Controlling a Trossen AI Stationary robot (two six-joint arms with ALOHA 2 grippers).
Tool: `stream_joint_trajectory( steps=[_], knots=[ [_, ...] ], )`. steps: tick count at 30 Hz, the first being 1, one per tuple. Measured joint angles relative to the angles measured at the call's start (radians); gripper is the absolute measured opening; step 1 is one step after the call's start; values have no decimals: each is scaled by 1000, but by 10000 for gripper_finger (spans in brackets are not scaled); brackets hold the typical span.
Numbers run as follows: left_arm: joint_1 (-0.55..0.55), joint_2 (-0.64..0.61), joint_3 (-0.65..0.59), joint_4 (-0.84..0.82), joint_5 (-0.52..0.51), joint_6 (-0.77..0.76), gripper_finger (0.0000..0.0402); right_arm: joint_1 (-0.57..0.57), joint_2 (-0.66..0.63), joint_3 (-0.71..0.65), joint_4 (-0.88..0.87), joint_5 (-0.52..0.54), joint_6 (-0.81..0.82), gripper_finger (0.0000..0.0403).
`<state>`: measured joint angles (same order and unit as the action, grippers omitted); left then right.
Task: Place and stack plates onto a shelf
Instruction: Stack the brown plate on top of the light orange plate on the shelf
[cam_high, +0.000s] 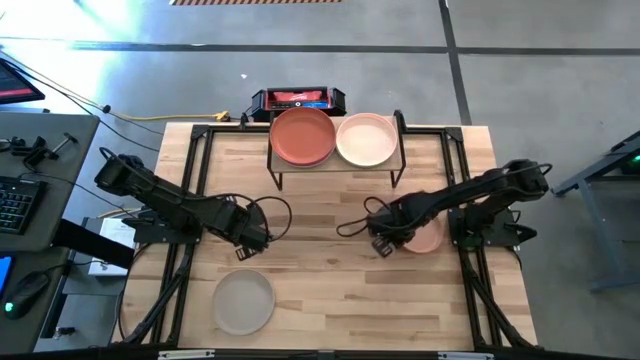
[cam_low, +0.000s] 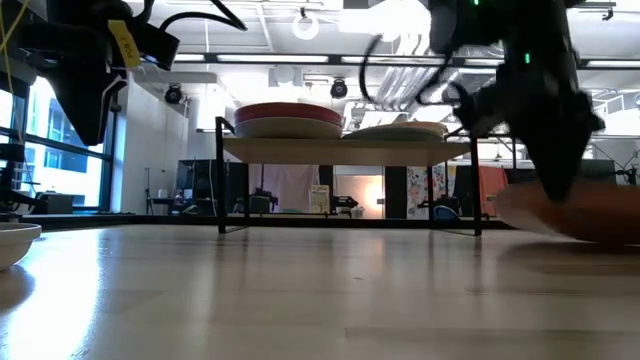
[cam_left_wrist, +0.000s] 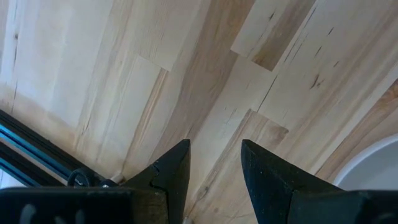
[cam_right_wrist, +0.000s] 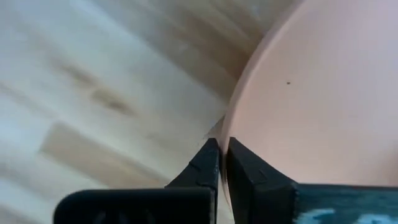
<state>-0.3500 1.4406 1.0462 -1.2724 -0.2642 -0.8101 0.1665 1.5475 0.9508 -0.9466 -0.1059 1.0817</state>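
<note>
The shelf (cam_high: 335, 160) stands at the table's far edge on black legs. It carries a terracotta plate (cam_high: 303, 136) on top of a stack and a peach plate (cam_high: 367, 139) beside it. An off-white plate (cam_high: 243, 302) lies flat near the near edge. My left gripper (cam_high: 247, 248) hovers open over bare wood just beyond that plate, whose rim (cam_left_wrist: 373, 163) shows in the left wrist view. My right gripper (cam_high: 386, 242) is shut on a pink plate (cam_high: 428, 236) at the table's right. My right gripper pinches the pink plate's rim (cam_right_wrist: 231, 127) on its left side between the two fingers, one finger (cam_right_wrist: 208, 163) outside the rim and the other over the plate's inner face. The fingers come slanting down from above. In the low view the plate (cam_low: 580, 215) looks tilted.
A red-and-black box (cam_high: 298, 98) sits behind the shelf. Black frame rails (cam_high: 190, 180) run along both sides of the tabletop. Bare wood lies between the two arms and in front of the shelf.
</note>
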Motion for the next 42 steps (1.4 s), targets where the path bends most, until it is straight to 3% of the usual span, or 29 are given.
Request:
stream_joint_trajectory(
  steps=[5, 14, 23, 30, 42],
  knots=[
    [0, 0, 0, 0, 0, 0, 133, 65, 0, 186, -201, 26, 66, 0],
    [0, 0, 0, 1, 0, 1, 133, 150, -1, 539, -460, 180, 132, 0],
    [7, 0, 0, 3, 0, 2, 133, 143, -2, 830, -611, 423, -57, 0],
    [51, 0, 0, 7, -1, 31, 133, 40, -3, 961, -623, 540, -404, 0],
    [188, 0, 0, 28, -1, 108, 133, -245, -2, 933, -510, 540, -1128, 0]
  ],
)
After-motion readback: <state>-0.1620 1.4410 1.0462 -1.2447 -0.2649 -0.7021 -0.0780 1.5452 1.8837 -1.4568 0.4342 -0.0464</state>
